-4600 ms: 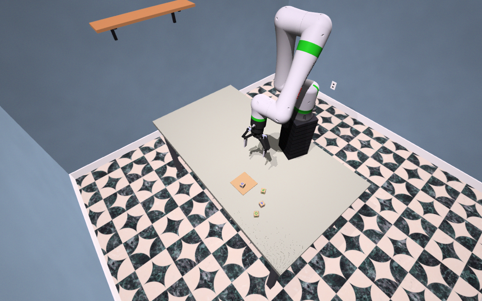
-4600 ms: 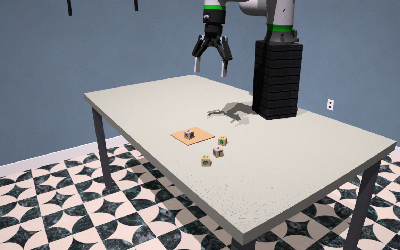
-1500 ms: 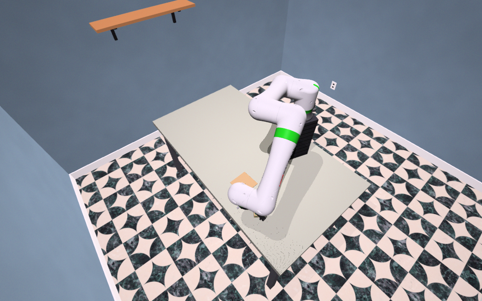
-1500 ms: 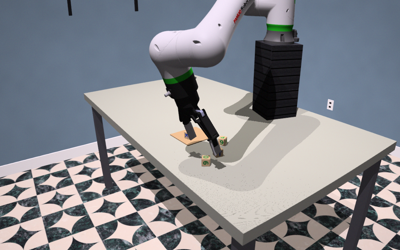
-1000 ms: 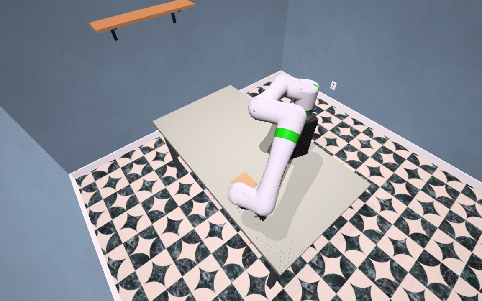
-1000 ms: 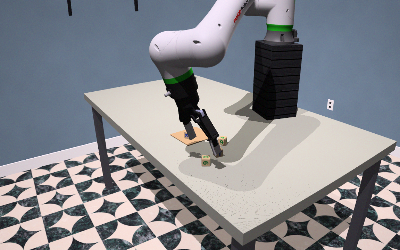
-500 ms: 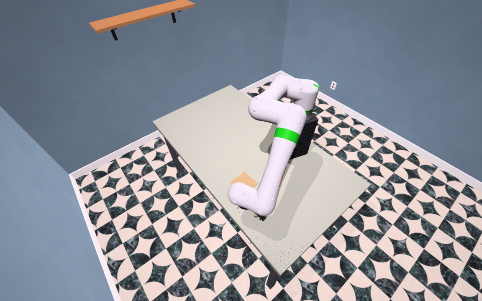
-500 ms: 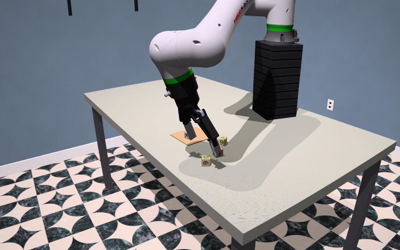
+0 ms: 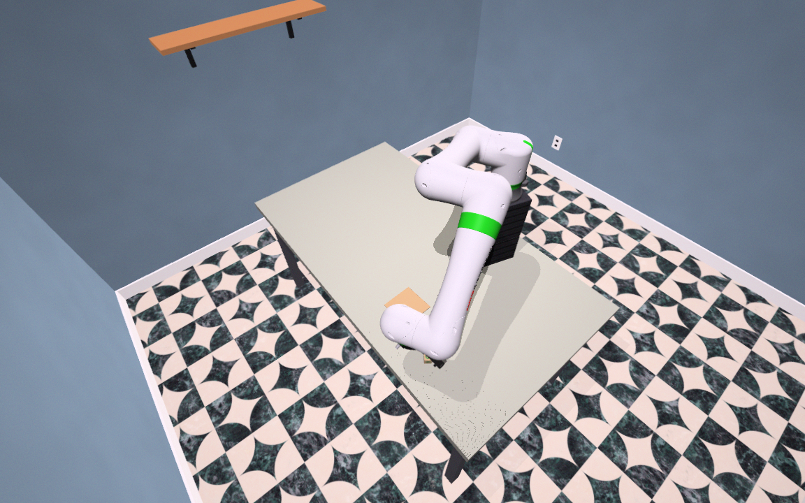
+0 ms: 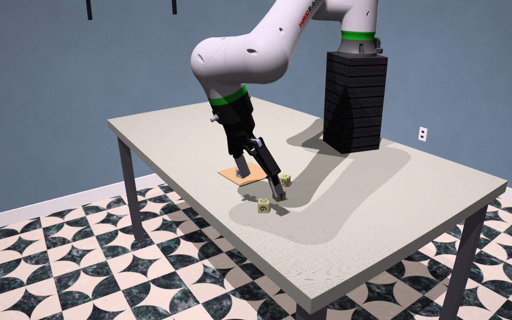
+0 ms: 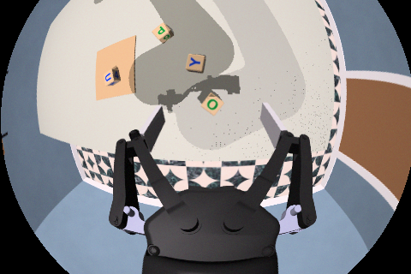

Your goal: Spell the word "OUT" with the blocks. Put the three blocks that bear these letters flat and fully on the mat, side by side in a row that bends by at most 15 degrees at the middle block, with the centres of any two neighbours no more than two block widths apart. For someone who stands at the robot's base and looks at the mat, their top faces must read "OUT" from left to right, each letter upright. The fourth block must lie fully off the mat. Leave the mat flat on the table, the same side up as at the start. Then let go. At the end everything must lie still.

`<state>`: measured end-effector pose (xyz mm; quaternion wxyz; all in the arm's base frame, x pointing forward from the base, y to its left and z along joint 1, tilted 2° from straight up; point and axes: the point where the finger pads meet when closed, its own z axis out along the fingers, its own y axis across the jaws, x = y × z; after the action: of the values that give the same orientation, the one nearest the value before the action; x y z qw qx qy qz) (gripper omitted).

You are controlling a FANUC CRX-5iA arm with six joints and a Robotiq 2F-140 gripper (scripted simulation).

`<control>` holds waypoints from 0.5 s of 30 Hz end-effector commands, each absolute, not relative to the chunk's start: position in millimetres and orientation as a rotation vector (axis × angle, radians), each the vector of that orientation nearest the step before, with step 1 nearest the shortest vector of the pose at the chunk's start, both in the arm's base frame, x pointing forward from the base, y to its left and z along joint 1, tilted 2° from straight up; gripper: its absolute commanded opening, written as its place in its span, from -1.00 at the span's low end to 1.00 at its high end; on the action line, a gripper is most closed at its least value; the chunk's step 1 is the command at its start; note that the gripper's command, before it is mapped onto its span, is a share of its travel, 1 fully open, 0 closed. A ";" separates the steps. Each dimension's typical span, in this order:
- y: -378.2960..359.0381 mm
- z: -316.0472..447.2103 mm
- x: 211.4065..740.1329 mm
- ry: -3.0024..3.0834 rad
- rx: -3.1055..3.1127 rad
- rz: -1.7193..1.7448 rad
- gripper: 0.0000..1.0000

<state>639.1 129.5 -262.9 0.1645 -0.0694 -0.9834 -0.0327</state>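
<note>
My gripper [image 10: 259, 181] [image 11: 211, 111] is open and empty, tilted above the table. The block with O on top [image 9: 426, 359] [image 10: 263, 205] [image 11: 212, 104] is on the table, turned cornerwise and seen between the fingertips in the wrist view. A block with Y on top [image 10: 281, 196] [image 11: 195, 62] shows T on a side in the exterior view, where a finger partly covers it. A block with a green P-like letter on top [image 10: 284, 181] [image 11: 161, 31] stands off the mat. The U block [image 10: 238, 173] [image 11: 109, 77] stands on the orange mat [image 9: 408, 296] [image 10: 226, 173] [image 11: 104, 56].
The table [image 9: 330, 219] [image 10: 429, 190] [image 11: 64, 73] carries the arm's shadow over the Y block. The black robot pedestal [image 10: 353, 103] stands at the table's far side. The table's long edge lies close beyond the O block. In the top view the arm hides most blocks.
</note>
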 end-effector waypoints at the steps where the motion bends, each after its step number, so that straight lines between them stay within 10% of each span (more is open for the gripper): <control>1: 129.1 -257.5 640.4 -2.809 -0.159 -0.099 1.00; 15: 123.7 -200.3 649.0 -2.840 0.265 -0.156 1.00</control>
<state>647.8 124.7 -210.5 0.1472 0.0651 -0.9857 -0.0490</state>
